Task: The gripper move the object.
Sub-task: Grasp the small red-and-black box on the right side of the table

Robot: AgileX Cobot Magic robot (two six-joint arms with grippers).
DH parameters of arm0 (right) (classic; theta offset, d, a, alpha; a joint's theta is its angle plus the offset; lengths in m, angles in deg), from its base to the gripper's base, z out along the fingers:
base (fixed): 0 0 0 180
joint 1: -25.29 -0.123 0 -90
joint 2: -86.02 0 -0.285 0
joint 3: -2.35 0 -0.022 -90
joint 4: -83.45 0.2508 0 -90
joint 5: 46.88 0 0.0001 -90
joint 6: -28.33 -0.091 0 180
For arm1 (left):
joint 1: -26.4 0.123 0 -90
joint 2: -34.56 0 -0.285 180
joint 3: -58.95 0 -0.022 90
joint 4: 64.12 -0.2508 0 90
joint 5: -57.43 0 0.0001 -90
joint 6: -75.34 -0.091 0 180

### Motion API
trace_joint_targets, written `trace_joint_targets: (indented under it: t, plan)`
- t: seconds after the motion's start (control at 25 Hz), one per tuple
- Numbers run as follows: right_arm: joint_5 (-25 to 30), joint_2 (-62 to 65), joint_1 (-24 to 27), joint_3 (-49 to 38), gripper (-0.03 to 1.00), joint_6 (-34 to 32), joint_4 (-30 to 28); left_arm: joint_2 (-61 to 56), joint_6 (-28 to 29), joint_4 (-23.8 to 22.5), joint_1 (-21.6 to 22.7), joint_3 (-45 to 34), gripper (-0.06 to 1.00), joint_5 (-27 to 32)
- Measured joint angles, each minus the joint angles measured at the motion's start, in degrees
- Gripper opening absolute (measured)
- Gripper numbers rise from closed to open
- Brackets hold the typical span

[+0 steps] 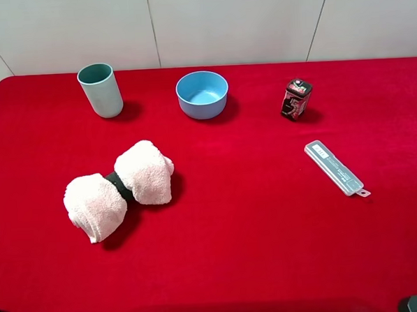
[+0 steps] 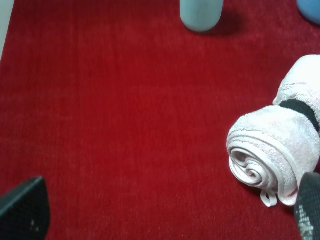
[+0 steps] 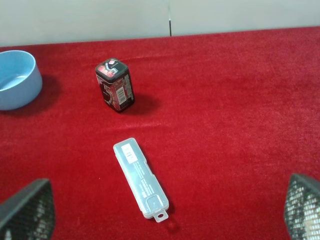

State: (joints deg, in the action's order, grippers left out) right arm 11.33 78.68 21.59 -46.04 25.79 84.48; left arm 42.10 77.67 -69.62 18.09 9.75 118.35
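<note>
A red cloth (image 1: 269, 237) covers the whole table, with a pale panelled wall (image 1: 236, 22) behind it. My right gripper (image 3: 168, 179) and left gripper (image 2: 175, 177) are at the near edge, jaws spread wide and grasping nothing. The small dark tin (image 1: 296, 99) stands upright near the far edge on the right, beyond a clear plastic case (image 1: 335, 168) and right of a blue bowl (image 1: 202, 94); a green cup (image 1: 100, 90) and pink towel roll (image 1: 119, 188) sit on the left.
</note>
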Motion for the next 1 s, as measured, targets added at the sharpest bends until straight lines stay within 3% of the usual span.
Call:
trace_joint_targets:
  t: [0.6, 1.0]
  plan:
    - [-0.3, 0.0, 0.0, 0.1, 0.69, 0.0, 0.2, 0.0, 0.0, 0.0, 0.0, 0.0, 0.97, 0.0]
    - [-7.3, -13.1, 0.0, 4.2, 0.69, 1.1, 0.5, 0.0, 0.0, 0.0, 0.0, 0.0, 0.97, 0.0]
